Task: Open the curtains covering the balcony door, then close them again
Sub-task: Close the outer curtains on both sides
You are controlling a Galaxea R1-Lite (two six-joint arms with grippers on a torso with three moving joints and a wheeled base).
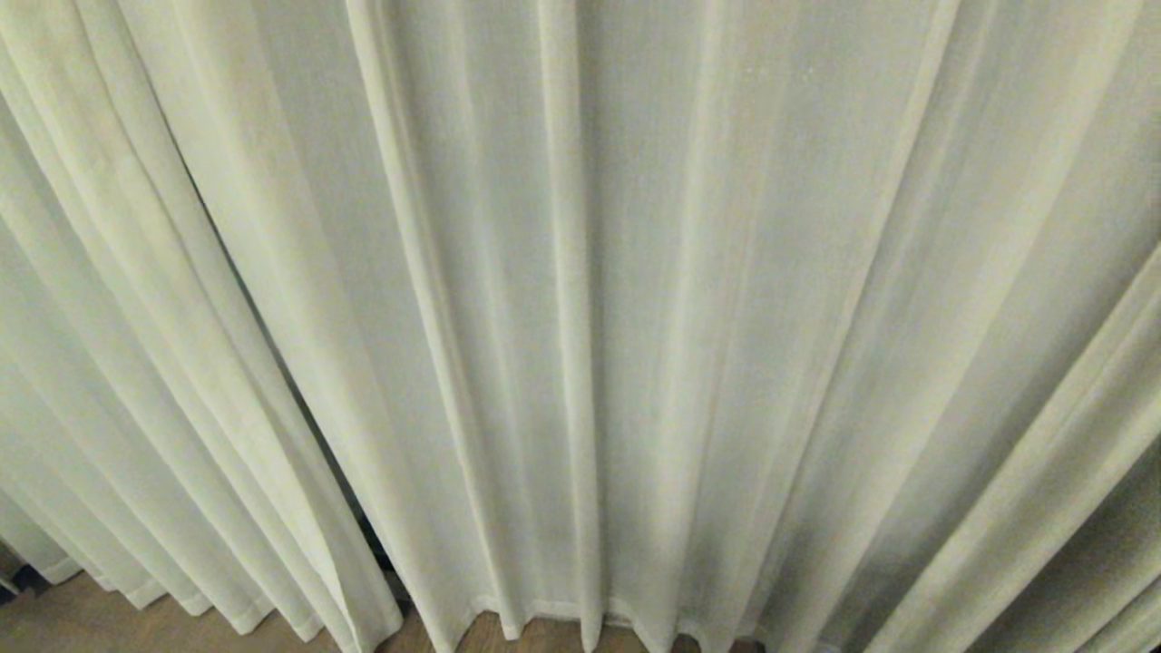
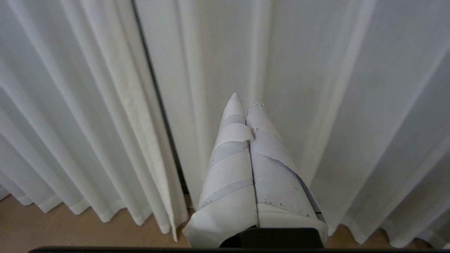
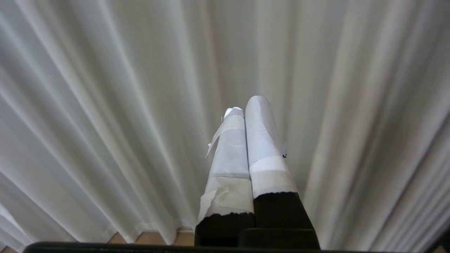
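Observation:
Cream-white pleated curtains (image 1: 635,317) hang drawn across the whole head view, down to the floor. Two panels meet at a narrow dark slit (image 1: 272,345) left of centre, also seen in the left wrist view as a thin dark line (image 2: 158,102). The balcony door is hidden behind the fabric. My left gripper (image 2: 245,100), its fingers wrapped in white tape, is shut and empty, pointing at the curtain (image 2: 316,88) just right of the slit. My right gripper (image 3: 246,105), also taped, is shut with nothing in it, facing the curtain pleats (image 3: 123,105). Neither arm shows in the head view.
Brown wooden floor (image 1: 82,621) shows below the curtain hems (image 1: 544,612). The same floor (image 2: 52,228) appears beneath the hems in the left wrist view, and a small patch of floor (image 3: 151,238) in the right wrist view.

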